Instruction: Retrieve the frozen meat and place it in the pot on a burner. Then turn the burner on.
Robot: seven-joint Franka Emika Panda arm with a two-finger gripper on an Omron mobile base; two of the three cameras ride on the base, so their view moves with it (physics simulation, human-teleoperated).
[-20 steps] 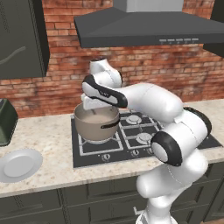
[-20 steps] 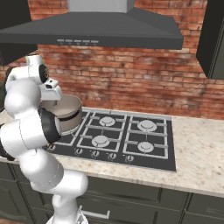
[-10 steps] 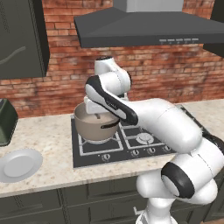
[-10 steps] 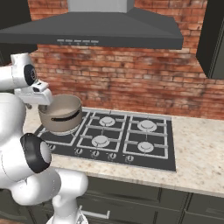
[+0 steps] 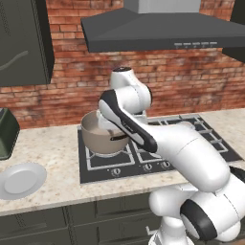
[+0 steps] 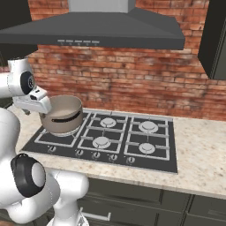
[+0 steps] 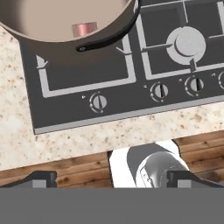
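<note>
Now that the gripper has pulled back, fingers spread wide and empty, the frozen meat lies in the pot ahead; the knob is next.

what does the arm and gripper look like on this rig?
The arm has glossy white rounded shells with dark grey-black bands at the joints and a black disc on the elbow joint. No cables are visible. The gripper has two small dark grey finger tips.
</note>
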